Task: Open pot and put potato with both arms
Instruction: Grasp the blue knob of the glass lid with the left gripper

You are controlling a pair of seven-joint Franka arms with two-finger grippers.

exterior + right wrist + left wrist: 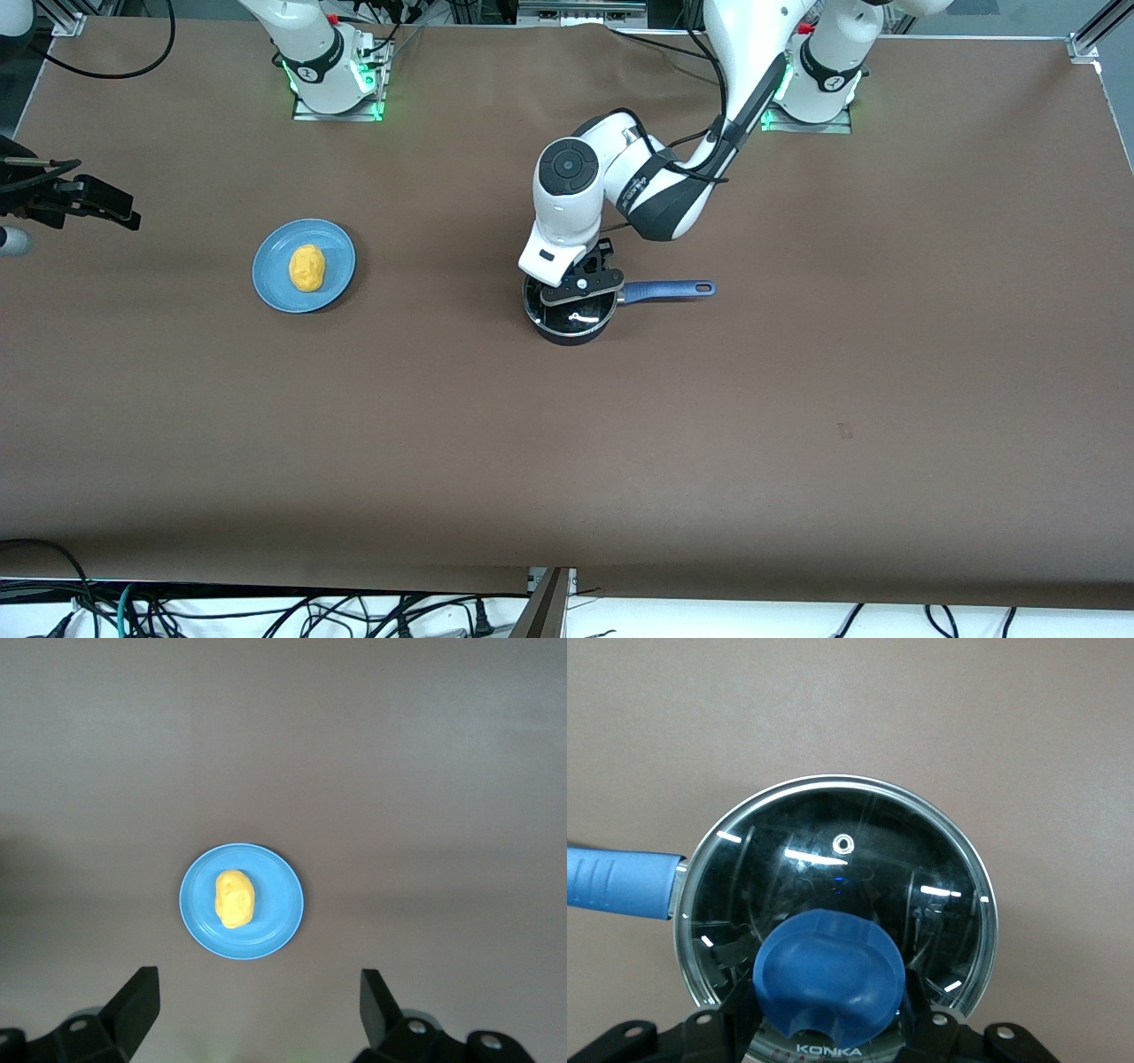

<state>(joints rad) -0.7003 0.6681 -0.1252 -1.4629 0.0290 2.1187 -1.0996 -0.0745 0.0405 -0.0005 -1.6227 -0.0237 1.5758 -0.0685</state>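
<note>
A: Where was the left gripper [580,285]?

B: Down over the small black round saucepan [569,312], right at its round glass lid [833,904]. In the left wrist view the blue knob [831,970] sat between the fingers, close on both sides. Whether they had actually clamped it, I couldn't tell.

A: And the saucepan's long axis?

B: Its long blue straight handle [666,290] ran out from under the gripper toward the left arm's end of the table.

A: So the lift was straight up?

B: I'd judge so; the knob lay directly beneath the claw.

A: The small oval yellow-orange potato [306,268]?

B: On the flat blue plate [269,287], well apart from the pot, toward the right arm's end.

A: The right gripper [257,1010]?

B: It waited high above the brown table [797,425], fingers spread wide and empty, plate and potato in its camera's view. It looked the nearer arm for that pick.
</note>
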